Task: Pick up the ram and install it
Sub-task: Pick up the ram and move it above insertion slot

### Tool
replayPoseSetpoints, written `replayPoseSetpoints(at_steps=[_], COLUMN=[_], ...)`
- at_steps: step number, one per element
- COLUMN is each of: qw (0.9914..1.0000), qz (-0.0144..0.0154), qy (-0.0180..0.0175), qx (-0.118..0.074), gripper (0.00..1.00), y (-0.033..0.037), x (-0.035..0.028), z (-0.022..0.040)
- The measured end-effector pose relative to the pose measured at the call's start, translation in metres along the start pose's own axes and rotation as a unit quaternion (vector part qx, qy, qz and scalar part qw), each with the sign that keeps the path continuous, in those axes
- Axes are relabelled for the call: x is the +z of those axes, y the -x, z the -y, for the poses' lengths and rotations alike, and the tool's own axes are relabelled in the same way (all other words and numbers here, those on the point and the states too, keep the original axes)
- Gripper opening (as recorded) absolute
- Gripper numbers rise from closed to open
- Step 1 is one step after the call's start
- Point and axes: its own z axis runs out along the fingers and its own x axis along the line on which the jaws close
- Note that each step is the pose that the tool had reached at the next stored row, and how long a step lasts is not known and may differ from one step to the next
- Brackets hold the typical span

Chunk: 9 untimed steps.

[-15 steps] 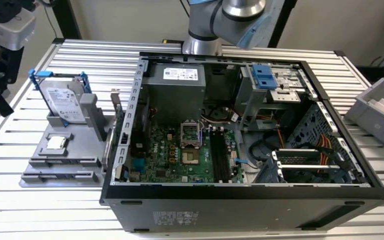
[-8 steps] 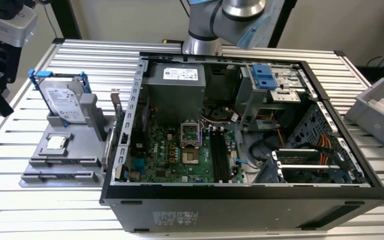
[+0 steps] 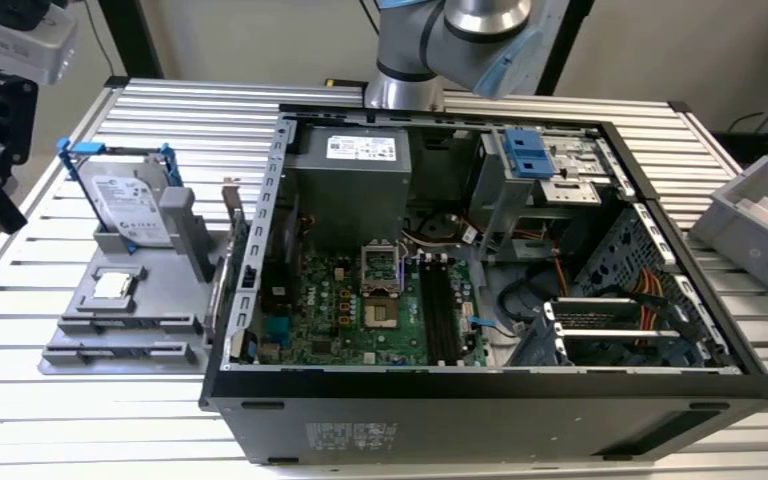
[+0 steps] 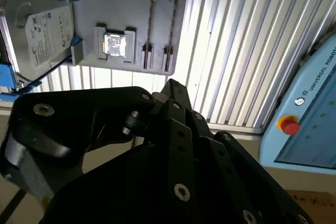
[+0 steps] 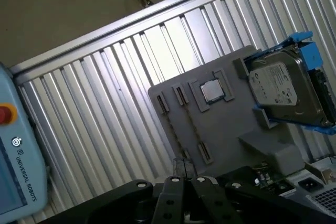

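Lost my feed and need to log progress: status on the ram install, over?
Pincer hovers near gray fixture, outside the open case. Ram: cannot tell where. Hard drive and square chip sit on fixture.

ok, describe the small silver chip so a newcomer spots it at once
Find the open computer case; on the exterior view's left of it a grey holder sits on the slatted table. The chip lies flat in a recess, small, square and shiny, unlike the big white-labelled hard drive standing on the same holder.
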Motion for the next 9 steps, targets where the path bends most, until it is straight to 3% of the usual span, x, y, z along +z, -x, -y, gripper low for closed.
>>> replayPoseSetpoints(at_steps=[4, 9], qw=[0.99968, 0.99853], qz=[-0.0008, -0.0017], qy=[0.0001, 0.0003], qx=[-0.025, -0.054], gripper=[0.0, 0.0], y=[0.0, 0.0], x=[0.0, 0.0], z=[0.0, 0.0])
